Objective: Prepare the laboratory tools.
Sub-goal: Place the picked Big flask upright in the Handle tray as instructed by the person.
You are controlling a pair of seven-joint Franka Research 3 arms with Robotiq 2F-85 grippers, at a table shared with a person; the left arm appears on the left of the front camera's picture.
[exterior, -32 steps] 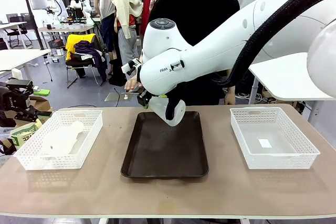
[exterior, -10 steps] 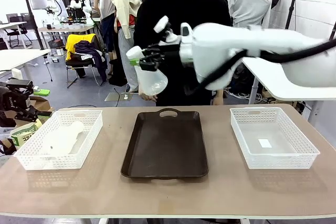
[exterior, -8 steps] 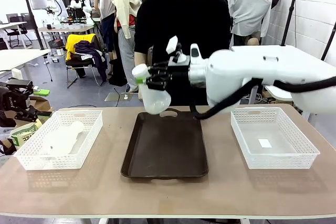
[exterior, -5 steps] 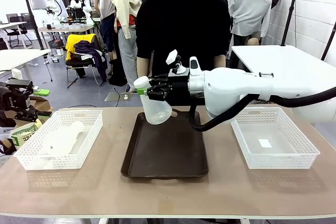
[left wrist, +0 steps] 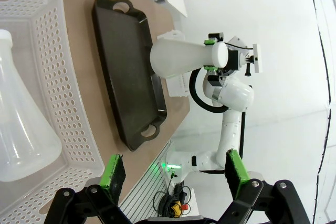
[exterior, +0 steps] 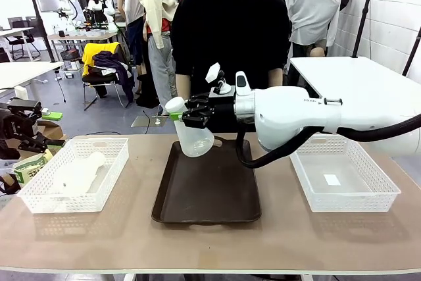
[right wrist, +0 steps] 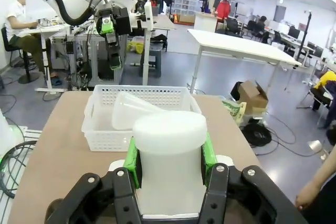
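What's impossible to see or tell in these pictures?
Front view: whether the held flask touches the tray; the angle hides any gap.
Right wrist view: that flask's base, hidden behind its neck and the right claw.
Left wrist view: the other flask, cut off by the left edge.
Front view: the white slip in the right basket, too small to read.

White arm (exterior: 296, 113), blk cable (exterior: 241, 151), blk gripper (exterior: 176, 115)

Frosted-white flask (exterior: 195, 140), seemingly dark-brown tray (exterior: 207, 192)
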